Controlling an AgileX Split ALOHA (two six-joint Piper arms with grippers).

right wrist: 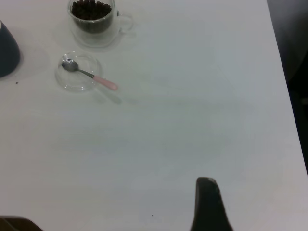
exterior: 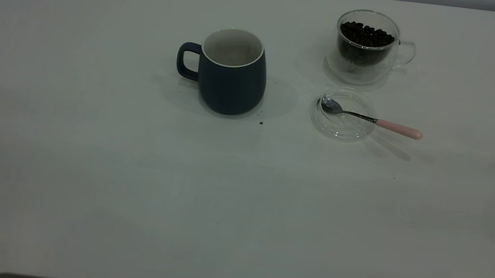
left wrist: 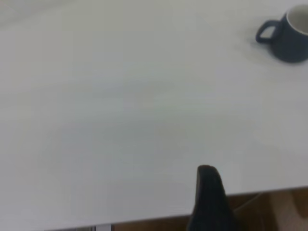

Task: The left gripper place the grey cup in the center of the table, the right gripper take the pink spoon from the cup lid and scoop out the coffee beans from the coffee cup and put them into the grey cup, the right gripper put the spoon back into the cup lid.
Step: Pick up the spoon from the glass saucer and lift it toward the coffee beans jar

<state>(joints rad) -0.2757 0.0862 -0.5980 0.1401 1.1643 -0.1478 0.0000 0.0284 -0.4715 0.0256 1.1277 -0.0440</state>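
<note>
The grey cup (exterior: 232, 72) stands upright near the middle of the white table (exterior: 82, 160), its handle pointing left; it also shows in the left wrist view (left wrist: 288, 36) and at the edge of the right wrist view (right wrist: 7, 48). To its right, the clear coffee cup (exterior: 367, 47) (right wrist: 94, 19) holds the coffee beans (exterior: 366, 35). In front of it lies the cup lid (exterior: 342, 115) (right wrist: 78, 72). The pink spoon (exterior: 369, 118) (right wrist: 91, 76) rests with its bowl in the lid and its handle over the rim. My left gripper (left wrist: 211, 202) and right gripper (right wrist: 208, 204) each show as one dark shape, far from everything.
Neither arm appears in the exterior view. A few dark specks (exterior: 261, 122) lie by the grey cup. The table's edge (left wrist: 144, 220) runs close to the left gripper, and its right edge (right wrist: 284, 96) borders a dark floor.
</note>
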